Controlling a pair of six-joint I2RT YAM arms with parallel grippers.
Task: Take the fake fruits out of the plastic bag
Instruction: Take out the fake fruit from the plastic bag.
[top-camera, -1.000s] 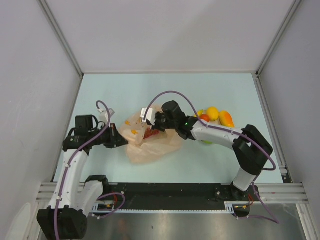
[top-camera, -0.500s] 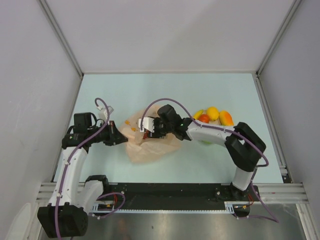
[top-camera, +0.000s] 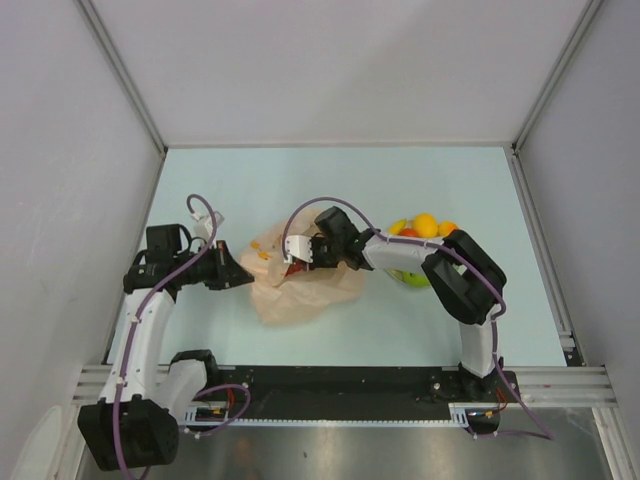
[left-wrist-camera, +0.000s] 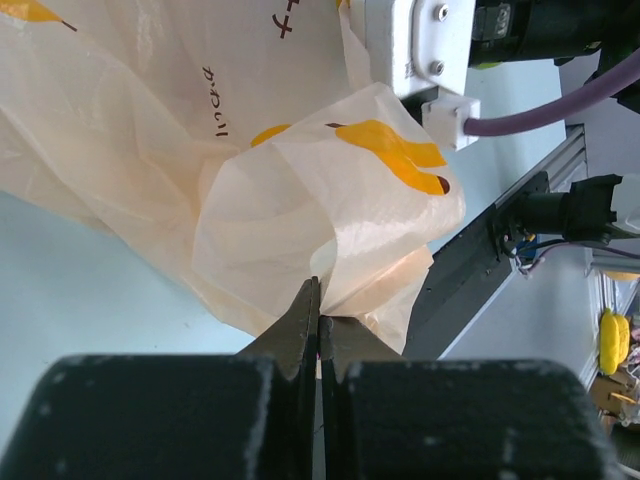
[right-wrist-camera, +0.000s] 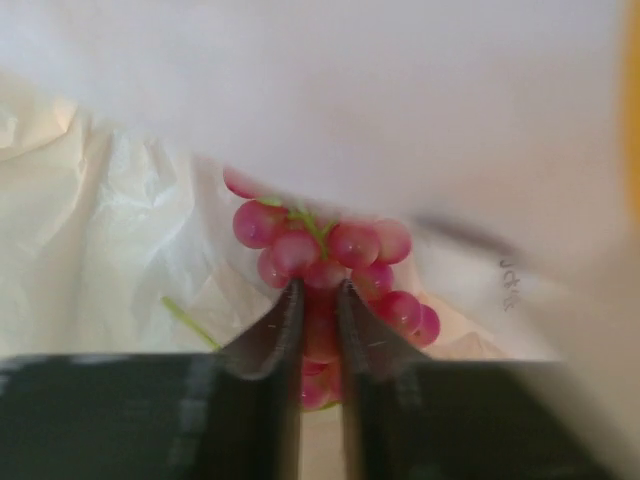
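The peach-orange plastic bag (top-camera: 300, 292) lies crumpled mid-table. My left gripper (top-camera: 240, 279) is shut on the bag's left edge; the left wrist view shows its jaws (left-wrist-camera: 320, 312) pinching a fold of the bag (left-wrist-camera: 300, 190). My right gripper (top-camera: 298, 262) reaches into the bag's mouth. In the right wrist view it (right-wrist-camera: 320, 292) is closing on the pink grape bunch (right-wrist-camera: 345, 245) inside the bag (right-wrist-camera: 100, 230). Outside the bag, at the right, lie a banana (top-camera: 398, 227), an orange fruit (top-camera: 425, 223), a red fruit (top-camera: 408, 234) and a green apple (top-camera: 405, 278).
The right arm's elbow (top-camera: 460, 275) hangs over the fruit pile and hides part of it. Grey walls close the table on the left, back and right. A black rail (top-camera: 340, 380) runs along the near edge.
My right gripper has moved down, deeper into the bag, and its elbow has swung left over the fruit pile. My left gripper has kept its hold on the bag's edge.
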